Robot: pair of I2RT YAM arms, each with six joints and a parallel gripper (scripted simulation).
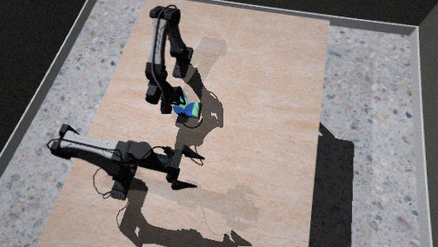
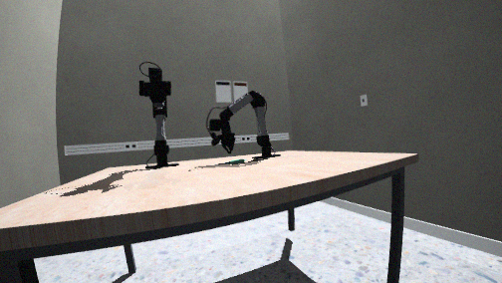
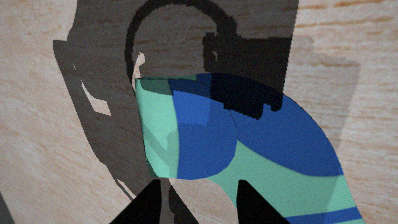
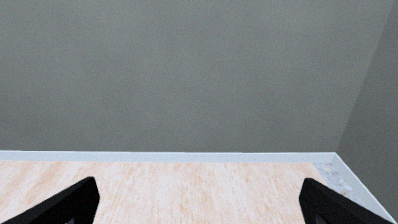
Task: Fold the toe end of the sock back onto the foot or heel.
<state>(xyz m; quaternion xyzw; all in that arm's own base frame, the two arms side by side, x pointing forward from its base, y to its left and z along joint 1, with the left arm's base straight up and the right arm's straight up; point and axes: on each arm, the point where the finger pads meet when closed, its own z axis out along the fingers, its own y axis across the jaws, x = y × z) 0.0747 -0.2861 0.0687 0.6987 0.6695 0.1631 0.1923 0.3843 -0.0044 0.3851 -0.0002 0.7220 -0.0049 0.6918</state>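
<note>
The sock, green with blue parts, lies on the table. Its toe end is folded back: the blue rounded toe (image 3: 205, 140) lies on the foot and reaches the edge of the blue heel (image 3: 295, 135). The green fold edge (image 1: 196, 110) (image 3: 160, 130) is at one end, and the sock also shows as a thin green strip (image 2: 236, 161) in the exterior view. My left gripper (image 3: 199, 189) (image 2: 229, 150) is partly open and empty, above the sock beside the folded part. My right gripper (image 1: 200, 171) (image 4: 199, 188) is wide open and empty, raised away from the sock.
The wooden table (image 1: 269, 109) (image 2: 299, 171) carries both arms along one long side. Dark arm shadows fall over the sock and the wood. The right arm stands beside the left one, with its fingers on the near side of the sock in the top view.
</note>
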